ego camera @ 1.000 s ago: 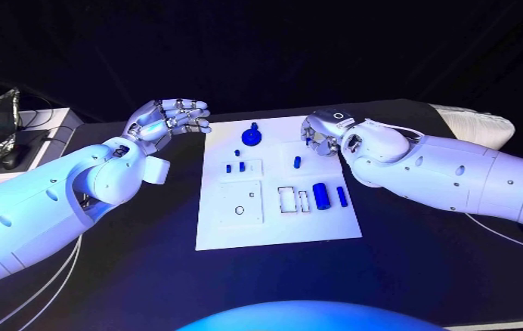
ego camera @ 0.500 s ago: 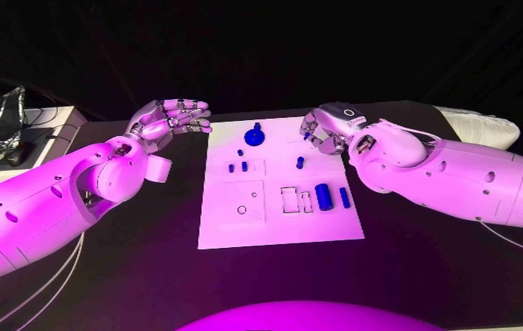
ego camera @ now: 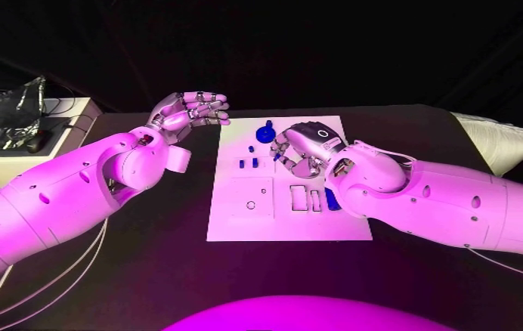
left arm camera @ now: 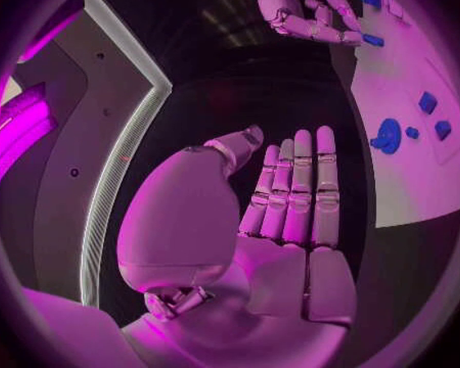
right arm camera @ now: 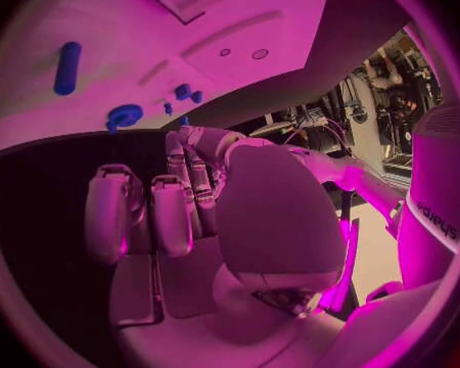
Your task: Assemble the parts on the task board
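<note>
The task board [ego camera: 286, 218] lies mid-table, with blue parts [ego camera: 266, 131] scattered on it. The right hand [ego camera: 303, 150] is held over the board's middle, grip unclear. The left hand [ego camera: 191, 112] is held off the board's left edge, fingers straight and together, holding nothing.

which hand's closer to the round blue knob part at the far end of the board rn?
Right. The right hand is over the task board, just beside the round blue part. The left hand hovers off the board's left edge, farther away.
</note>
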Motion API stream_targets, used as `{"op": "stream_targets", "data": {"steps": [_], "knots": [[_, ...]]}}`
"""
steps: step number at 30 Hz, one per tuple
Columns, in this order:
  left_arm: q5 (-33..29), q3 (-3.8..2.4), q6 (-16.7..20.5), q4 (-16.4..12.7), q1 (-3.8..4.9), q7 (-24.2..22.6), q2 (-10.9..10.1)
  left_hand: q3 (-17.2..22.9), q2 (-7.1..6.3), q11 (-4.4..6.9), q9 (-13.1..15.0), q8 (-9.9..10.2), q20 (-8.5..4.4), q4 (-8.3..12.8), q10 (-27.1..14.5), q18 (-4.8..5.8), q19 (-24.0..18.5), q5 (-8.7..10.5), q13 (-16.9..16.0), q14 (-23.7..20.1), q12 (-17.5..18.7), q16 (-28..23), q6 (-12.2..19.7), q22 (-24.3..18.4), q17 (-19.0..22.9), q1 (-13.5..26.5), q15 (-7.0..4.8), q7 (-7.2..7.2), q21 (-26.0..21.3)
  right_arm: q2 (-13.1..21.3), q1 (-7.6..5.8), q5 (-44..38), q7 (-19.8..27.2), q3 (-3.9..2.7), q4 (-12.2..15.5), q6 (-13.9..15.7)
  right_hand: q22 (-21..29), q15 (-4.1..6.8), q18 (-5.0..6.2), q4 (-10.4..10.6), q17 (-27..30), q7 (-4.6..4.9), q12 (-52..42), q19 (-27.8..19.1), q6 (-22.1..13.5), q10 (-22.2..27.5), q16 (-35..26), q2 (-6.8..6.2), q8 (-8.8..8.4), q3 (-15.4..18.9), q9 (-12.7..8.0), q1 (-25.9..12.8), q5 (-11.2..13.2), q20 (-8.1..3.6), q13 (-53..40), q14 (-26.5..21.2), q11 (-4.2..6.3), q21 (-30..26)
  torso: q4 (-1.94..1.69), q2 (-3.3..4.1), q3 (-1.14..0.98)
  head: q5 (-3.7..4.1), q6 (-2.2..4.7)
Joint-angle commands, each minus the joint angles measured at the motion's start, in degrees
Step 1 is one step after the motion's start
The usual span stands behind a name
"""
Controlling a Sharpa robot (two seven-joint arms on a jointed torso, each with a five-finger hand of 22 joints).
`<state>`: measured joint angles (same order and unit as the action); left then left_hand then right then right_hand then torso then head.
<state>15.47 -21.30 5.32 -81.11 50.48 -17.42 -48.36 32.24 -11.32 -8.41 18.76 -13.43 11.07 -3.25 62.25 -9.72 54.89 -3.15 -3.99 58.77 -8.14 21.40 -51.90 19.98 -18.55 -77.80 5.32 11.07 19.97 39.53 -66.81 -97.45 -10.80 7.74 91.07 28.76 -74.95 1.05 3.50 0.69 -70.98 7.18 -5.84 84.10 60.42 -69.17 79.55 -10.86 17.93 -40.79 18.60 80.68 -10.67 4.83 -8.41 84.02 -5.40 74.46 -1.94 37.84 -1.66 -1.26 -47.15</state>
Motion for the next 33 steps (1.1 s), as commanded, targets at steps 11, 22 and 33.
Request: {"op": "stream_targets", "data": {"steps": [11, 22, 33], "knots": [[-1.33, -0.11, 1.94, 0.22, 0.06, -1.01, 1.34, -0.55, -0.18, -0.17, -0.12, 0.26, 0.33, -0.14, -0.37, -0.56, 0.2, 0.18, -0.14, -0.22, 0.28, -0.74, 0.02, -0.4, -0.28, -0.1, 0.54, 0.42, -0.78, -3.15, 3.72, -4.69, -1.24, 0.55, -1.28, -3.31, -3.88, 0.28, -0.02, 0.0, 0.12, -0.03, 0.0, 1.23, 0.43, -2.57, 0.11, -0.08, 0.16, -0.47, 0.13, -0.61, -0.36, -0.44, -0.03, 2.25, 2.03, 0.06, -0.17, -0.67, 0.57, -2.98, -2.31], [-1.36, -0.11, 1.55, 0.14, 0.07, -0.9, 1.19, -0.55, -0.06, -0.17, -0.16, 0.19, 0.4, -0.19, -0.39, -0.59, 0.27, 0.17, -0.18, -0.32, 0.28, -1.1, -0.1, -0.73, -0.52, -0.3, 0.57, 0.42, -1.21, -4.27, 4.11, -5.56, -2.29, 0.85, -2.23, -5.59, -3.9, 0.29, -0.03, -0.07, 0.09, -0.01, 0.04, 1.24, 0.42, -2.59, 0.13, -0.09, 0.16, -0.53, 0.16, -0.66, -0.43, -0.44, -0.02, 2.25, 2.02, 0.08, -0.22, -0.56, 0.46, -3.62, -2.85], [-1.36, -0.11, 1.32, 0.0, 0.07, -0.86, 1.11, -0.6, -0.09, -0.18, -0.16, 0.18, 0.42, -0.22, -0.39, -0.59, 0.28, 0.17, -0.19, -0.33, 0.28, -1.16, -0.12, -0.78, -0.56, -0.27, 0.58, 0.43, -1.28, -5.31, 4.71, -5.75, -2.67, 1.29, -3.66, -7.08, -3.79, 0.29, 0.01, -0.11, 0.17, 0.01, 0.07, 1.19, 0.41, -2.61, 0.09, -0.1, 0.16, -0.56, 0.18, -0.7, -0.47, -0.45, -0.01, 2.24, 2.01, -0.08, -0.24, -0.56, 0.41, -3.8, -2.85]]}}
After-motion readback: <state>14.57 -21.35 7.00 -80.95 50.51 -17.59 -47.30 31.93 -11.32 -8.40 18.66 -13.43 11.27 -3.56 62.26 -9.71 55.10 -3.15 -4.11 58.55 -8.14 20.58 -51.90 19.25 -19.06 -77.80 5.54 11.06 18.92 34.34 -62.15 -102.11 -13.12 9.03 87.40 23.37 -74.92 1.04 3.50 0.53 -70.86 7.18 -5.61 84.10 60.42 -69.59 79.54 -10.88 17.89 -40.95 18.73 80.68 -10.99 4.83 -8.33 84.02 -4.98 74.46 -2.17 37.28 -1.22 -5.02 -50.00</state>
